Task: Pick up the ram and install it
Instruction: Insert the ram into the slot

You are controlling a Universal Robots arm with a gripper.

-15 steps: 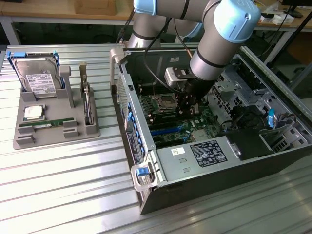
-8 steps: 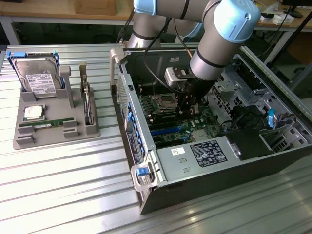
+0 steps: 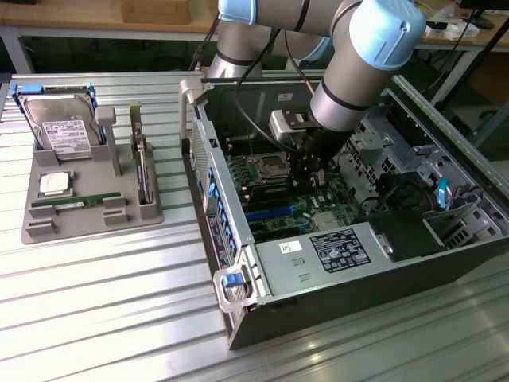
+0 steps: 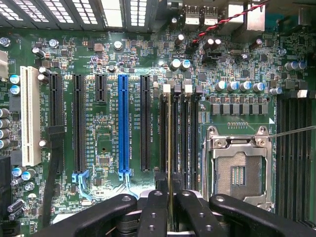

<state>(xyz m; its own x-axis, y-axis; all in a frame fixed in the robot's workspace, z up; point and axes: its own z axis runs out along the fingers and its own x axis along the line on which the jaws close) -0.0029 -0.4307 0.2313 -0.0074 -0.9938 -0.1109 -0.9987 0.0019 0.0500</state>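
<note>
Ram (image 4: 170,148) is in my pincer (image 4: 171,198), clenched. My fingers (image 4: 154,212) pinch it from both sides and I see it edge-on, a thin pale line. It runs along one of the black memory slots (image 4: 181,133) just beside the CPU socket (image 4: 238,170), on the socket's side toward the blue expansion slot (image 4: 124,128). From outside, the pincer sits low inside the open case (image 3: 318,310), over the motherboard (image 3: 278,219) and right next to the socket. So the pick looks done and the step in hand is insertion. I can't tell whether the bottom edge is already in the slot or just above it, because from this angle the stick hides its own contacts. By my read, seating calls for a straight push down the slot line with no tilt toward the socket, the stick parallel to the slot along its whole length, and the white clips (image 4: 166,89) at the slot ends free to swing. The board is thin, so uneven force would likely bend it or jam one end. Another green stick (image 3: 75,204) lies flat in the grey tray (image 3: 48,229), outside the case and well apart from the socket.
</note>
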